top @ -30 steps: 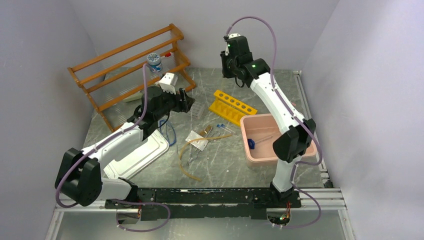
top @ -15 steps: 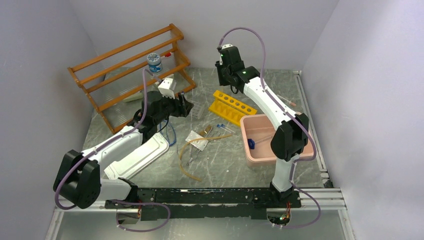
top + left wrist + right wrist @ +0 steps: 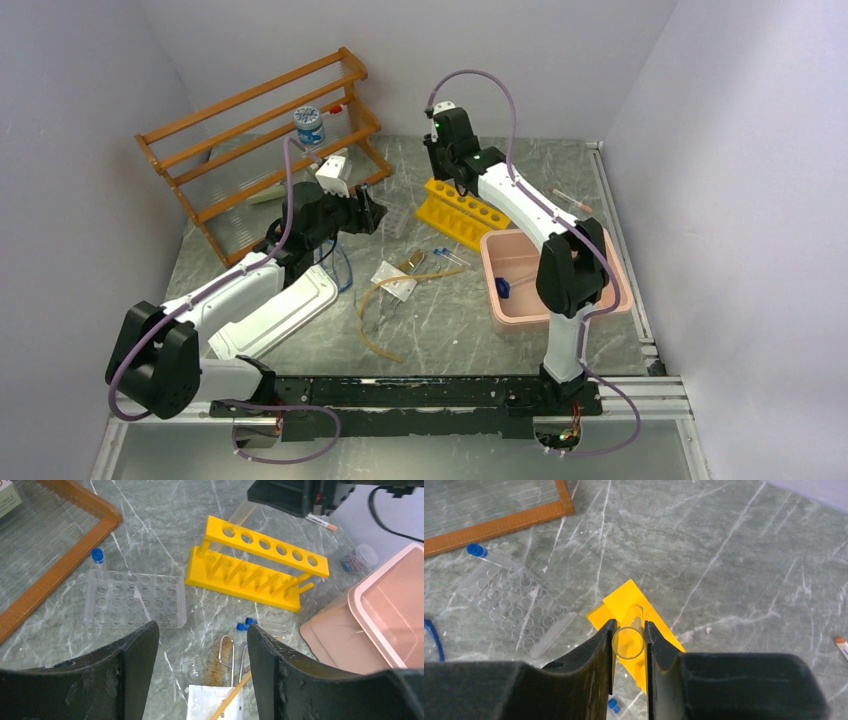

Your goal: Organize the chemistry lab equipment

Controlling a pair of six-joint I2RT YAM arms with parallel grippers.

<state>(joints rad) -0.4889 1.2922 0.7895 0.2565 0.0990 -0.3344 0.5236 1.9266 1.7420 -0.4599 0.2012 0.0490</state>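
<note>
Nearby: clear well tray (image 3: pixel 134 600) beside yellow rack (image 3: pixel 240 580); pink bin (image 3: pixel 400 610) right.

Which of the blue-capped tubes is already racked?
The blue-capped tube standing at the corner of the clear rack. The two other capped tubes lie loose on the table beside the yellow rack.

jaws: clamped on clear tube (image 3: pixel 628 643); below: yellow rack (image 3: pixel 630 594); left: clear well tray (image 3: pixel 519 612)
</note>
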